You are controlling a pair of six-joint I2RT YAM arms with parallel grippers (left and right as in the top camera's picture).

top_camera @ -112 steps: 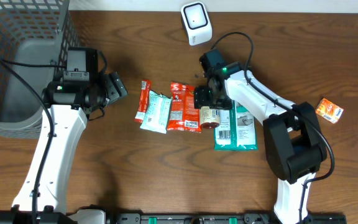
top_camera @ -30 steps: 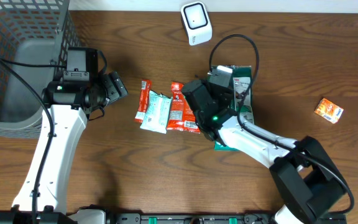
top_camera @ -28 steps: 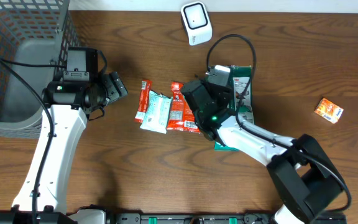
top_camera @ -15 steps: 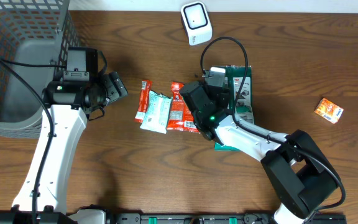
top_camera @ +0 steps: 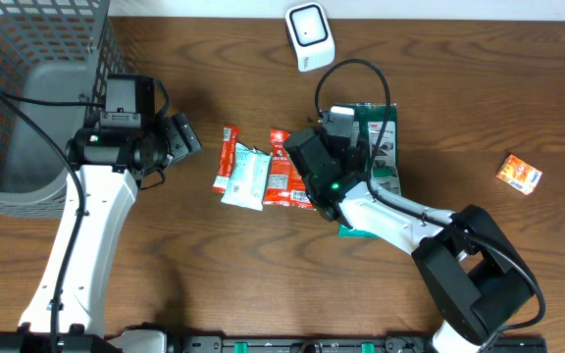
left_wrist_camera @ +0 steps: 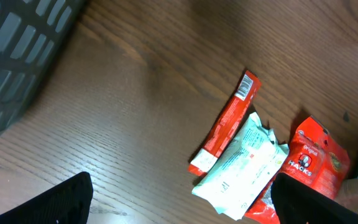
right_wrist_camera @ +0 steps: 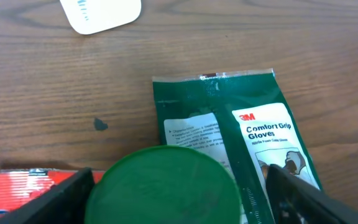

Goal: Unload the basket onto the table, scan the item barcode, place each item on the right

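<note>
Right gripper [right_wrist_camera: 179, 177] straddles a round, smooth green lid [right_wrist_camera: 166, 196], jaws loose; left gripper [left_wrist_camera: 182, 186] gapes empty over woodgrain bench [left_wrist_camera: 104, 93].

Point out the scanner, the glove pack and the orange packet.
scanner [top_camera: 309, 36], overhead view, on its white front face.
glove pack [right_wrist_camera: 267, 132], right wrist view, on the white label printed "Comfort Grip Gloves".
orange packet [top_camera: 520, 174], overhead view, on the middle of its top face.

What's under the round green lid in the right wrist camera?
The green gloves packet lies beneath the green lid; the lid covers part of its label, and the lid's own body is hidden.
</note>
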